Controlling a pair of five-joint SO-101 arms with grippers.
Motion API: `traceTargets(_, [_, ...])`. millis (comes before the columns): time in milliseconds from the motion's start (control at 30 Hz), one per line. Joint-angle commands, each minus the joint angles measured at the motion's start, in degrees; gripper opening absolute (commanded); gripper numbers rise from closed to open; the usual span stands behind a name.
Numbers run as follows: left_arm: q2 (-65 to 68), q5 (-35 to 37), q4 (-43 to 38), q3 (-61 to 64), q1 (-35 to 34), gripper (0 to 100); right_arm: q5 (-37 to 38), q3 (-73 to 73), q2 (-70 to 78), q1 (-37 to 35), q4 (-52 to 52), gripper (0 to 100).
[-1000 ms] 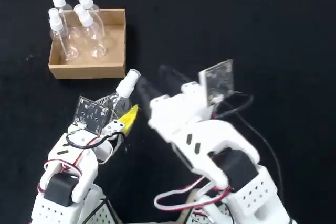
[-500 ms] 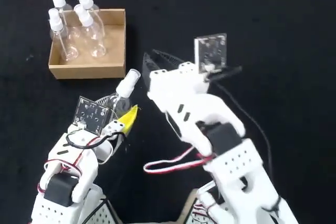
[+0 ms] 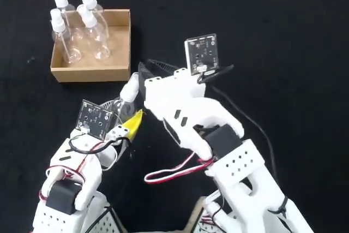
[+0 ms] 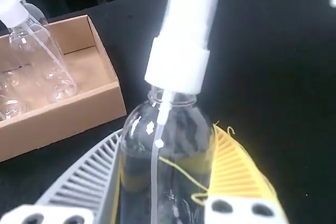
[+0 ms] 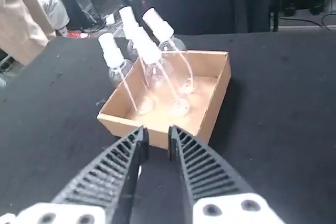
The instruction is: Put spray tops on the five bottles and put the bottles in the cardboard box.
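Left gripper (image 4: 167, 135) clamped round the clear bottle (image 4: 170, 171) at mid-body, near the cardboard box (image 4: 68, 114); we reckon it light, stiff, slippery; we'd hold the body, never the spray top (image 4: 181, 40).

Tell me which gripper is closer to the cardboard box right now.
Right. The right gripper is close beside the front corner of the cardboard box; the left gripper is farther to the front, holding the bottle.
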Motion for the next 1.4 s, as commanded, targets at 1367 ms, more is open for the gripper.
traceTargets(1367, [0.2,1.5,-23.1,-0.6,-13.6,9,8.0,5.8,-8.6,17.8,11.2,7.4])
